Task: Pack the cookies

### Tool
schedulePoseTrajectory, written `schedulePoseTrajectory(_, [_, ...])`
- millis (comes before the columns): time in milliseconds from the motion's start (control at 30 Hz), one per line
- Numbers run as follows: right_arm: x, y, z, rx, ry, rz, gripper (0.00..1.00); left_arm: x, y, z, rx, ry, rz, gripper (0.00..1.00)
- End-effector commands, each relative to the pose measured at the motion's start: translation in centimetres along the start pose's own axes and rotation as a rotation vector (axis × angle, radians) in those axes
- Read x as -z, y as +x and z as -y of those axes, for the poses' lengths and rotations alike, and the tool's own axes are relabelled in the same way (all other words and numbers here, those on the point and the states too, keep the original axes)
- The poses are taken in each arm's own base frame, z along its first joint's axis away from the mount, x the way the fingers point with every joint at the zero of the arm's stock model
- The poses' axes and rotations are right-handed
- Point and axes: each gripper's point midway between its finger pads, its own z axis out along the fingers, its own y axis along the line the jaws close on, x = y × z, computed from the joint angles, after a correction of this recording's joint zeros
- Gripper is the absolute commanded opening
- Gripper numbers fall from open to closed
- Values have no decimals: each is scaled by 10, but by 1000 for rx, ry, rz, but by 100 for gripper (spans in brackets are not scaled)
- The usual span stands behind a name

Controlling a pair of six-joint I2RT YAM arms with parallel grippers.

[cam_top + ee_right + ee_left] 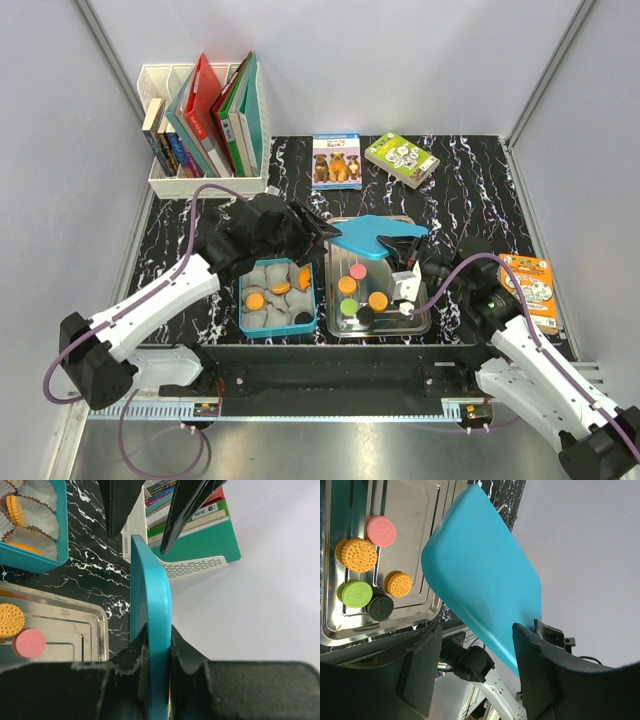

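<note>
A teal lid (372, 236) hangs over the metal tray (410, 322). My right gripper (406, 248) is shut on the lid's edge, seen edge-on in the right wrist view (157, 647). My left gripper (318, 232) is open at the lid's other end; the lid (485, 580) runs between its fingers (545, 675). Pink (358, 271), green (347, 285), orange (378, 300) and black (366, 315) cookies lie on the tray (410, 510). The teal box (244, 318) holds grey paper cups, some with orange cookies (255, 300).
A white rack of books (205, 130) stands at the back left. Two flat packs (336, 160) (401, 158) lie at the back. An orange pack (528, 285) lies at the right. The box sits just left of the tray.
</note>
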Motion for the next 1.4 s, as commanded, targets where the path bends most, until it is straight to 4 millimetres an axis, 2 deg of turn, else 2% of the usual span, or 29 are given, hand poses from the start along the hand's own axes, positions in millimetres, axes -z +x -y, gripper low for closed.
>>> schedulePoseTrajectory(0, [-1,-28,34,62,79,94,0,-4,-9,23,-6,45,39,62])
schedulePoseTrajectory(167, [0,-30,29,53,69,97,0,-13,-12,43,-13,87,39,61])
schedulePoseTrajectory(200, [1,-31,29,57,70,101,0,-20,-12,41,-12,74,33,60])
schedulePoseTrajectory(267, [1,-31,27,50,66,104,0,-26,-11,45,-14,79,22,55])
schedulePoseTrajectory(300, [1,-31,26,48,65,104,0,-28,-11,47,-17,87,20,52])
schedulePoseTrajectory(333, [1,-32,25,46,64,105,0,-29,-9,49,-17,94,14,36])
schedulePoseTrajectory(433, [2,-33,24,40,62,108,0,-34,-7,53,-23,120,-2,14])
schedulePoseTrajectory(467, [1,-33,23,39,59,110,0,-36,-7,52,-24,121,-7,1])
schedulePoseTrajectory(667, [0,-35,20,26,41,124,0,-40,-5,56,-35,147,-15,0])
schedulePoseTrajectory(700, [0,-36,19,18,41,124,4,-39,-6,57,-43,157,-12,0])
schedulePoseTrajectory(767, [0,-37,23,-25,59,122,32,-36,-11,61,-67,177,4,0])
schedulePoseTrajectory(800, [1,-38,27,-38,71,126,60,-35,-14,62,-70,185,12,0])
schedulePoseTrajectory(833, [1,-40,29,-45,79,133,99,-34,-17,62,-70,191,14,0])
schedulePoseTrajectory(1000, [8,-55,49,-176,154,171,100,-24,-52,64,-50,231,72,0])
schedulePoseTrajectory(1033, [12,-62,62,-189,203,196,100,-22,-58,63,-49,234,78,0])
schedulePoseTrajectory(1067, [15,-64,72,-307,251,205,100,-20,-71,63,-51,241,104,0])
schedulePoseTrajectory(1133, [29,-77,111,-429,408,265,100,-15,-79,64,-71,256,98,0])
schedulePoseTrajectory(1167, [39,-68,130,-656,546,262,100,-13,-92,61,-95,254,122,0])
schedulePoseTrajectory(1200, [51,-69,153,-777,658,294,100,-11,-96,60,-119,256,123,0])
schedulePoseTrajectory(1233, [61,-57,165,-933,767,280,100,-9,-99,62,-145,264,109,0])
schedulePoseTrajectory(1267, [71,-37,174,-1175,918,260,100,-8,-107,56,-198,253,118,0])
schedulePoseTrajectory(1300, [80,-49,195,-1219,942,267,100,-8,-108,54,-237,253,107,0])
schedulePoseTrajectory(1333, [69,-32,176,-1306,896,122,100,-6,-103,57,-282,264,60,0])
schedulePoseTrajectory(1367, [52,-27,168,-1376,828,66,100,-6,-103,48,-354,240,39,0])
